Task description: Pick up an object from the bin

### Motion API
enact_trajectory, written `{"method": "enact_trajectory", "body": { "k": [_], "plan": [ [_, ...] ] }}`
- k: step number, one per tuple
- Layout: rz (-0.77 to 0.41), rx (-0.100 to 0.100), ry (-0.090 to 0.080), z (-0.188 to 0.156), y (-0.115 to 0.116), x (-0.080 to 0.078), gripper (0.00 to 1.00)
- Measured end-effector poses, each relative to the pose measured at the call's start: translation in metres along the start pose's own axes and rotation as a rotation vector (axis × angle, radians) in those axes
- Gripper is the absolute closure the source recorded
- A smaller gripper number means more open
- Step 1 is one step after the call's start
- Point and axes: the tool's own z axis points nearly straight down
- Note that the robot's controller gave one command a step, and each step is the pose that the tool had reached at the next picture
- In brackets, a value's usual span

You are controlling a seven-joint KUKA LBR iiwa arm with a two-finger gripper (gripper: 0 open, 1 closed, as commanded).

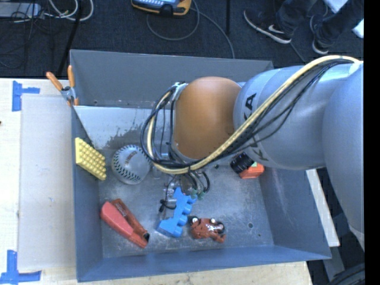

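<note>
My gripper [185,186] pokes out under the arm's orange cover, low over the middle of the bin floor. Directly below it lies a blue plastic piece with a toothed edge [177,217], and the piece's upper end reaches up to the gripper. Whether the gripper touches it is hidden by the cover and cables. A small brown toy figure [208,228] lies just right of the blue piece. Left of it, by the front wall, is a red hand tool [123,222].
A silvery perforated cup [130,164] rests left of the gripper, and a yellow perforated block [90,158] leans on the left wall. An orange and black object [248,167] sits on the right, partly under the arm. The arm covers the bin's back right.
</note>
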Motion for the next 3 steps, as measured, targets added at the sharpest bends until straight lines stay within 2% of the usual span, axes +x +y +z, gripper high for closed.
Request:
{"method": "enact_trajectory", "body": {
  "k": [1,2,3],
  "plan": [
    [0.003,-0.001,-0.007,-0.004,-0.001,-0.002,0.0],
    [0.052,-0.004,-0.012,0.026,-0.014,0.003,0.0],
    [0.049,-0.002,-0.009,0.08,-0.039,0.014,0.0]
  ]
}}
